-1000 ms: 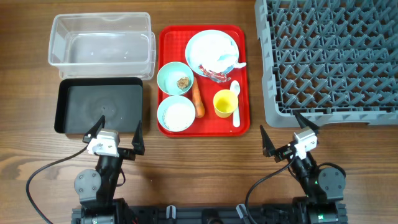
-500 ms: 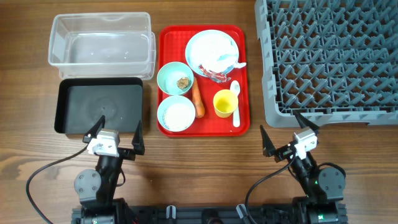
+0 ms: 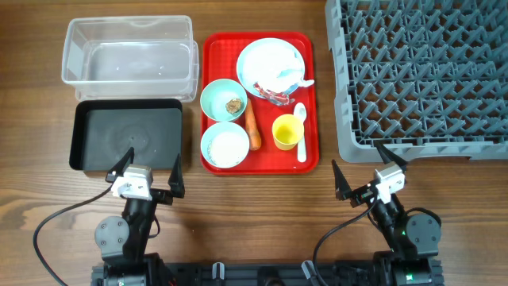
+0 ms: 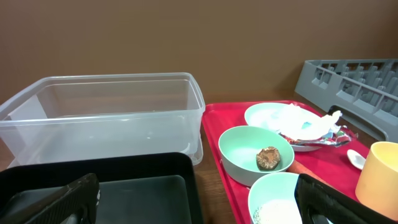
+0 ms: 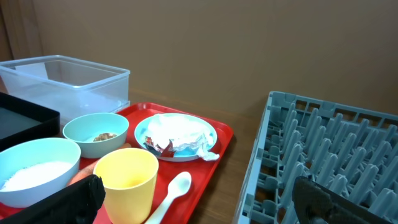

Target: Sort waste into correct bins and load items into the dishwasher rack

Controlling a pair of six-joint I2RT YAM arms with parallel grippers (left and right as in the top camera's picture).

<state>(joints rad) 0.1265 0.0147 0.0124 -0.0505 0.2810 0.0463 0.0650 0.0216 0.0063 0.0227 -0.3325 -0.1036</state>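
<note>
On the red tray a light blue plate carries a crumpled tissue and a red-and-clear wrapper. A pale green bowl holds a brown lump. A light blue bowl holds rice. Beside them lie a carrot, a yellow cup and a white spoon. The left gripper stands open at the black tray's near edge. The right gripper stands open in front of the grey rack. Both are empty.
The clear tub stands behind the black tray, at the far left. The rack fills the right side, and its near left corner is close to the right gripper. Bare wooden table lies between the two arms.
</note>
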